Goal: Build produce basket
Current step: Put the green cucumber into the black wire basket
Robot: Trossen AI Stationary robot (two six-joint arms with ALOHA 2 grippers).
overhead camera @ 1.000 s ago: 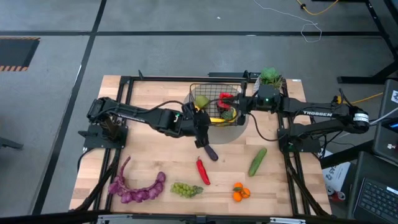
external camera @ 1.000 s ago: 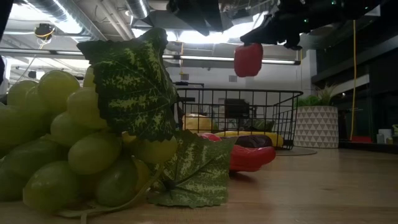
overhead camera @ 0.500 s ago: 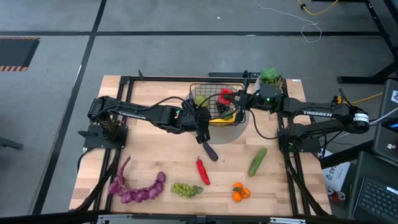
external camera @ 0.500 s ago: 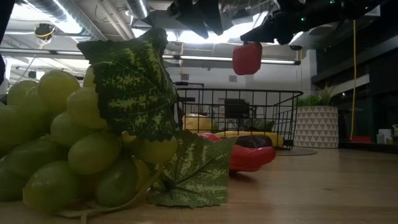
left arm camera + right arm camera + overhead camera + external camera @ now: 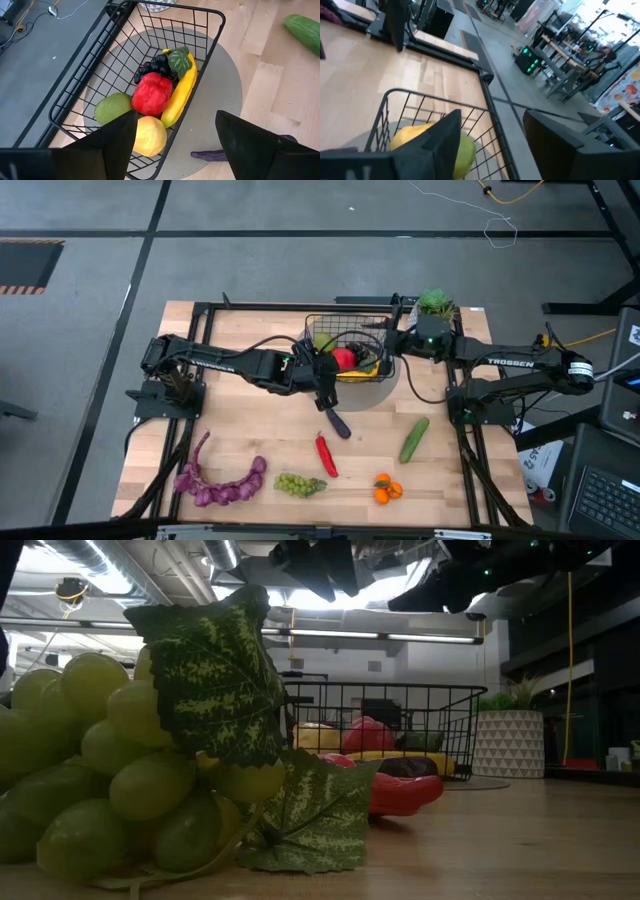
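The black wire basket (image 5: 348, 348) stands on a grey round mat. In it lie a red pepper (image 5: 151, 95), a banana (image 5: 182, 89), dark grapes (image 5: 154, 65), a green fruit (image 5: 112, 107) and a yellow fruit (image 5: 150, 136). My right gripper (image 5: 381, 344) hangs open above the basket's right side, holding nothing. My left gripper (image 5: 322, 383) hovers open over the basket's near left rim. An eggplant (image 5: 336, 421), chili (image 5: 326, 454), cucumber (image 5: 414, 439), oranges (image 5: 387, 489), green grapes (image 5: 298, 483) and a string of purple bulbs (image 5: 220, 485) lie on the table.
A green plant in a white speckled pot (image 5: 435, 303) stands just past the basket's far right corner, close to my right arm. In the low view the green grapes (image 5: 120, 760) fill the foreground, with the chili (image 5: 400, 790) behind them.
My right gripper has opened above the basket and let go of the red pepper. The pepper has fallen and now lies in the basket beside the banana. My left gripper has kept still and open.
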